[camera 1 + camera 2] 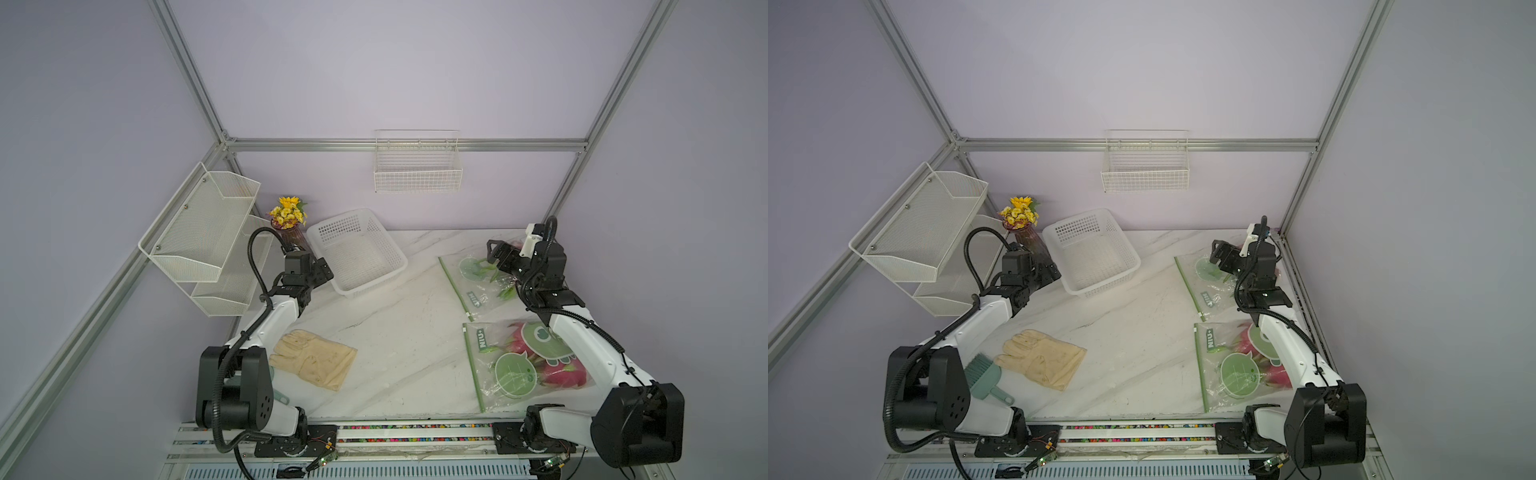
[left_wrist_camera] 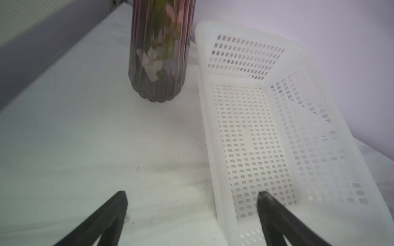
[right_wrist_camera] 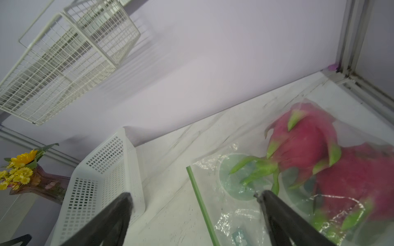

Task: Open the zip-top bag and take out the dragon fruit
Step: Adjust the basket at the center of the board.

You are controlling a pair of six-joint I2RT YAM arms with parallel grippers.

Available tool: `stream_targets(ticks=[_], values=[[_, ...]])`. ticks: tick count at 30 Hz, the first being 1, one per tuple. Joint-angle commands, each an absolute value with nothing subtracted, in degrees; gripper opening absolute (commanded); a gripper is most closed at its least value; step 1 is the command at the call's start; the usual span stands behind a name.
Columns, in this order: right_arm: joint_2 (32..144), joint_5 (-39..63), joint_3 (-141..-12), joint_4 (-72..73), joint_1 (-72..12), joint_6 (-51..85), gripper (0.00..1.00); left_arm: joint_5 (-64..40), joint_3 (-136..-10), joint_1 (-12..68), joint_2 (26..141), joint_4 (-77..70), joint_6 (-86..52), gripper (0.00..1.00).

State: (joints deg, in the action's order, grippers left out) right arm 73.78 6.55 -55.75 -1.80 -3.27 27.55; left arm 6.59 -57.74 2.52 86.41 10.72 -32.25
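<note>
Bags of clear crinkled plastic, two, lie on the bench (image 1: 395, 332): the far bag (image 1: 473, 291) holds two magenta dragon fruit (image 3: 302, 144) with green scales, the near bag (image 1: 494, 357) perhaps two more, half hidden. The right end effector (image 3: 195, 194) over the far bag and the left end effector (image 2: 191, 193) beside the perforated basket (image 1: 336, 221) both gape wide, empty.

Magenta dragon fruit (image 3: 302, 144), white perforated basket (image 1: 338, 227), cream glove (image 1: 316, 359)

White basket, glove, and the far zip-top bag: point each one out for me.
white basket (image 1: 359, 259): in a top view, on its bare perforated floor.
glove (image 1: 316, 361): in a top view, on the palm.
far zip-top bag (image 1: 478, 291): in a top view, on clear plastic near its printed label.
</note>
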Motion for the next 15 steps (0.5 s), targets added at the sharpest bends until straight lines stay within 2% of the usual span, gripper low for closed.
stream_targets(ticks=[1, 4, 8, 11, 15], values=[[76.07, 9.83, -58.35, -9.81, -5.31, 30.84, 0.96, 2.42, -61.44, 3.84, 88.7, 14.52, -35.33, 0.85], [77.37, 8.49, -59.06, -11.6, -7.53, 29.9, 0.95, 1.65, -63.3, 4.41, 91.87, 14.63, -35.42, 0.7], [78.22, 6.41, -60.39, -13.97, -10.01, 28.39, 0.94, 0.92, -65.86, 4.66, 95.8, 15.25, -34.63, 0.57], [78.22, 2.33, -61.46, -16.08, -12.13, 26.57, 0.94, 0.79, -67.44, 4.63, 97.82, 16.35, -33.2, 0.36], [79.56, 0.99, -62.52, -17.9, -13.51, 25.36, 0.94, 0.92, -68.5, 4.65, 99.05, 17.24, -31.59, 0.22]])
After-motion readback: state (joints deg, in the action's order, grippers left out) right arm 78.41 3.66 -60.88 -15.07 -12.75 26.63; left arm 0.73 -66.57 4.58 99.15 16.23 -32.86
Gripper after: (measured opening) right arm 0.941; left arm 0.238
